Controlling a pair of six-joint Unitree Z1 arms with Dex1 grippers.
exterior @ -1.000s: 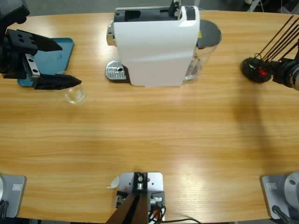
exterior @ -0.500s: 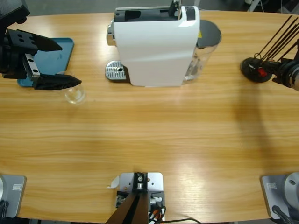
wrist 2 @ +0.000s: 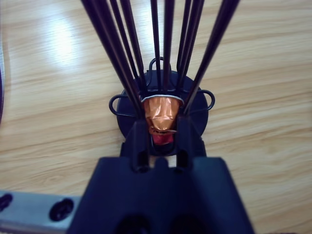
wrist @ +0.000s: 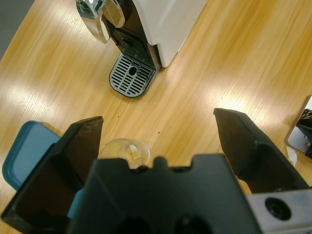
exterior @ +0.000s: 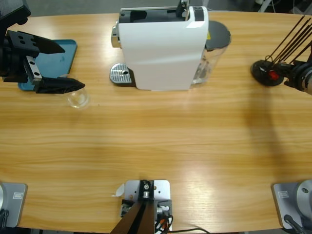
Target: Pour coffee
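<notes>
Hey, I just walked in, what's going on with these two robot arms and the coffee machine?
The left end effector hangs open beside a small clear glass on the table, near the blue tray; it isn't gripping the glass. The right end effector is closed around an orange capsule in the black wire capsule holder. The white coffee machine stands at the back, its drip grate bare. No coffee is visible in the glass.

A long desk (exterior: 161, 146) of light, honey-coloured wood with fine lengthwise grain fills nearly the whole high view; its far edge curves gently. Soft pale patches of overhead light gleam on the varnished top, and a broad faint shadow darkens its right part. Beyond the far edge lies a strip of dull grey floor (exterior: 73, 7).
</notes>
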